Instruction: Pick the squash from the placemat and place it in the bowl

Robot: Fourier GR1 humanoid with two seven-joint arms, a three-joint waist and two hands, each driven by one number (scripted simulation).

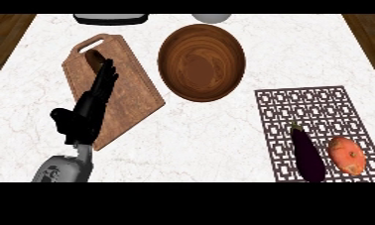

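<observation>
Squash: the orange squash lies on the placemat at my right, beside an eggplant, untouched.
Bowl: the wooden bowl sits mid-table, open for the drop.
Left robot hand: fingers straight, parked over the cutting board, holding nothing.
Right robot hand: I can't see it.

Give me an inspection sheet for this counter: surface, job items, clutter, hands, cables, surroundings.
Surface: white marble counter.
Job's things: orange squash lies on the lattice placemat at right, beside a purple eggplant; wooden bowl sits empty at centre.
Clutter: wooden cutting board at left; a dark-rimmed item and a white round object at the far edge, both cut off.
Hands: left hand open over the cutting board; right hand not in view.
Cables: nothing seen.
Surroundings: wood floor past the counter's corners.
</observation>
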